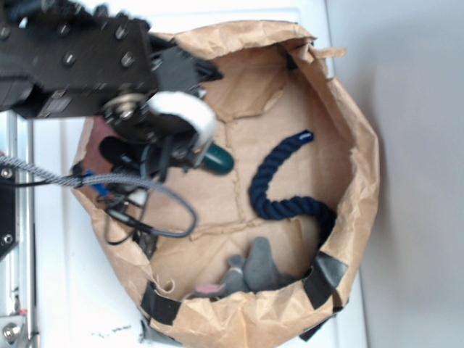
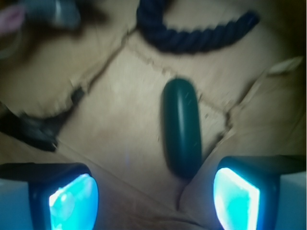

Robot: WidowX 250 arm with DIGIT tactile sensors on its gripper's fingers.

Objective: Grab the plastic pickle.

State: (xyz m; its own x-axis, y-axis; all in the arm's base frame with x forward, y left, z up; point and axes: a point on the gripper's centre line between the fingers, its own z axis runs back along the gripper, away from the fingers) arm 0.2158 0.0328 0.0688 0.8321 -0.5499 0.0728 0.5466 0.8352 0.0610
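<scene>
Pincer [image 2: 154, 201] spread above pickle [image 2: 182, 127]; blue rope [image 2: 192, 36] beyond, grey plush [image 1: 257, 272] apart.

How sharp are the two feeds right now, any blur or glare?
Wrist view: soft overall, dark green plastic pickle smeared, navy rope blurry, end effector pads glow cyan. Exterior view: sharper, bright white background, arm housing slightly blurred.

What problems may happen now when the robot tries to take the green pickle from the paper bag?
1. In the wrist view the plastic pickle lies off-centre, nearer one of the open fingers, so that finger may push it away on closing.
2. Its smooth, rounded shape may slip out.
3. The crumpled brown paper bag floor is creased, so a descending finger might catch a fold.
</scene>
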